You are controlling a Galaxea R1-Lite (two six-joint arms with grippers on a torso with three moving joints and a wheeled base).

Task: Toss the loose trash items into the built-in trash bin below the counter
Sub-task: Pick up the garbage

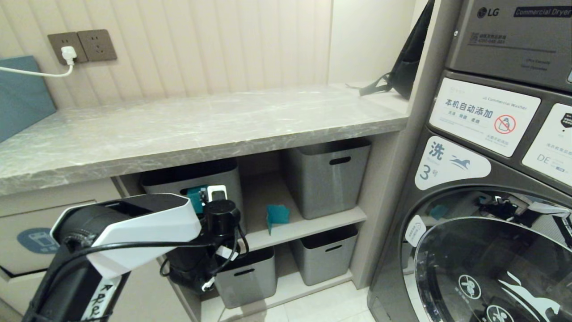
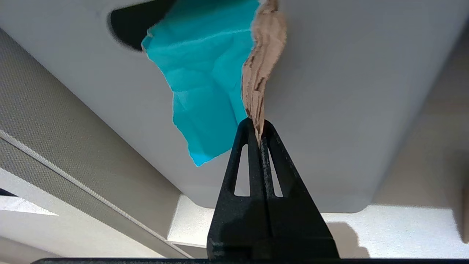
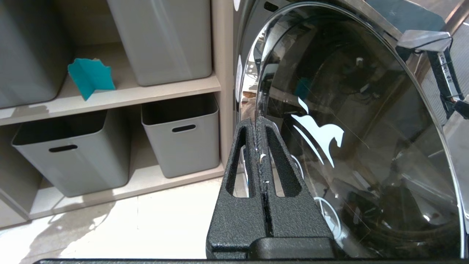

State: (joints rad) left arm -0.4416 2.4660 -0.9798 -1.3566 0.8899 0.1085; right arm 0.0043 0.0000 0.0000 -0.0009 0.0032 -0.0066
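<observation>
My left gripper (image 2: 256,126) is shut on the brown torn edge of a crumpled teal wrapper (image 2: 205,73), right in front of a grey storage box (image 2: 348,110) with a slot handle. In the head view the left arm reaches under the counter (image 1: 201,125) to the upper shelf, where a bit of that teal wrapper (image 1: 195,199) shows. A second teal wrapper (image 1: 277,215) stands on the same shelf between two boxes. The trash bin flap with its blue oval sticker (image 1: 38,240) is at the far left, below the counter. My right gripper (image 3: 256,123) is shut and empty beside the washer door.
Several grey storage boxes (image 1: 328,176) fill the two shelves. A washing machine (image 1: 491,250) with a glass door stands on the right. A blue-grey box (image 1: 20,94) rests on the counter's left end and a black bag (image 1: 402,67) on its right end.
</observation>
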